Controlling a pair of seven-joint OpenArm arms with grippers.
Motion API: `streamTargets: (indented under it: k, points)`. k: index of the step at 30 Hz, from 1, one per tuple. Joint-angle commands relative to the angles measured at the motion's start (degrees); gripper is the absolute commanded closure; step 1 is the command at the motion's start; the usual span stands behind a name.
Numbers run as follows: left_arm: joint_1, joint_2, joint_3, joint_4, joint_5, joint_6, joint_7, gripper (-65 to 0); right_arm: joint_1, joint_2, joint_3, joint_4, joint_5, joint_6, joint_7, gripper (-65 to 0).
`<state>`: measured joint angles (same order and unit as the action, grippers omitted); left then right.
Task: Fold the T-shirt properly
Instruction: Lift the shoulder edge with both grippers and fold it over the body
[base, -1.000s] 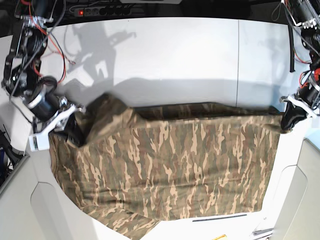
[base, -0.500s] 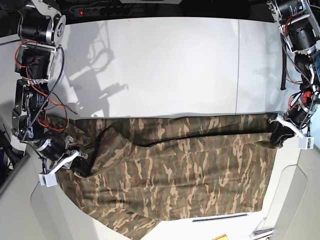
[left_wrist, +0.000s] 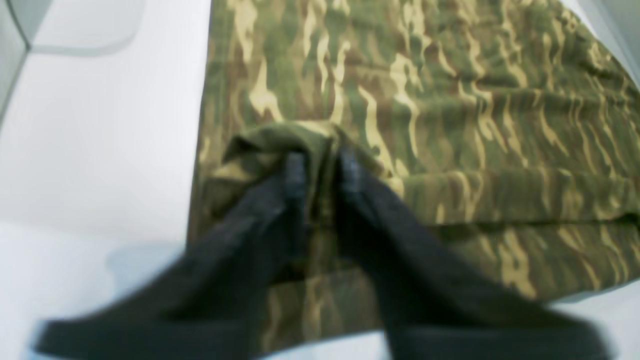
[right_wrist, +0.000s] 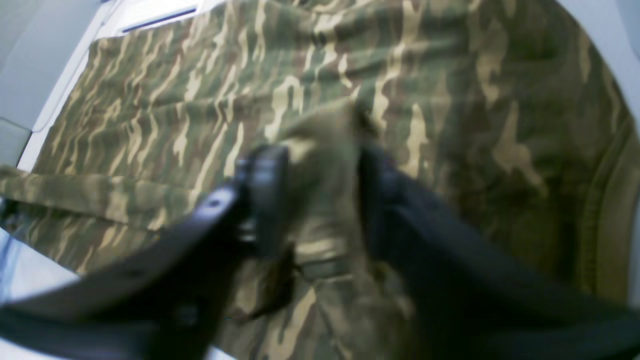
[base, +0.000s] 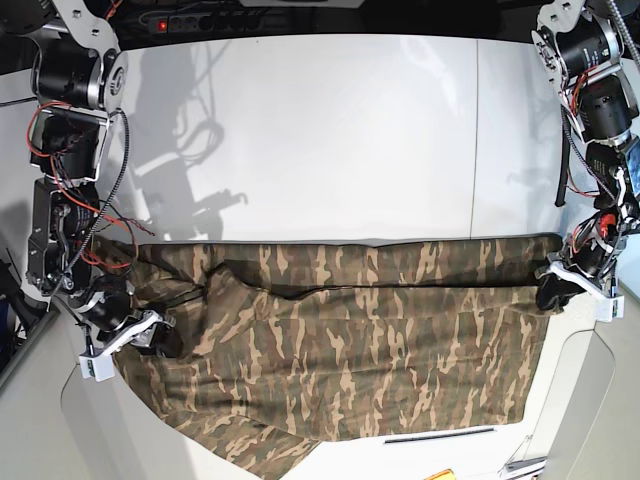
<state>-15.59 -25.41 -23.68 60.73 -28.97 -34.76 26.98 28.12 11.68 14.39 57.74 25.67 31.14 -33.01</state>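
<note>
Base view shows the T-shirt (base: 350, 350) spread across the white desk (base: 330, 140), folded over; left gripper (left_wrist: 320, 165) fingers sit narrowly apart around a bunched fold; right gripper (right_wrist: 320, 195) fingers stand wider, cloth between them

T-shirt (base: 340, 350) on table (base: 330, 130), grippers at opposite ends

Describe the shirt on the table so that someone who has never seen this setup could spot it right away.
Look at the white table between the two arms. Across its near half lies the T-shirt, one wide sheet of cloth. Its streaky olive, brown and tan camouflage print marks it out from the plain white surface.
</note>
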Motion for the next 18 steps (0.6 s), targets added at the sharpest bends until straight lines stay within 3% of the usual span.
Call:
streamTargets:
  k: [1,3,5,9,18]
  points:
    - [-1.4,-1.2,-0.3,1.0,-1.0,-0.2,-1.2,-25.3,1.6,0.5,0.1,0.9,1.1,0.3,1.5,-32.0]
    - [-1.4,-1.3,-0.3,1.0,-1.7,-0.2,1.7,-30.4,1.6,0.6,0.3,1.0,1.1,0.3,0.4,-35.7]
    - [-1.4,-1.4,-0.3,1.0,-3.3,-0.2,5.7,-30.3,1.5,0.5,1.2,1.6,1.1,0.4,-3.4,-35.6]
    - [-0.6,-1.4,-3.1,1.1,-7.0,-4.1,9.7,-30.3,1.1,0.5,6.3,3.1,2.7,0.4,-10.4,-35.6]
    - [7.9,-0.9,-14.7,1.3,-16.9,-5.2,12.5,-30.3,-9.4,1.4,19.3,8.9,6.4,0.6,-9.7,-35.6]
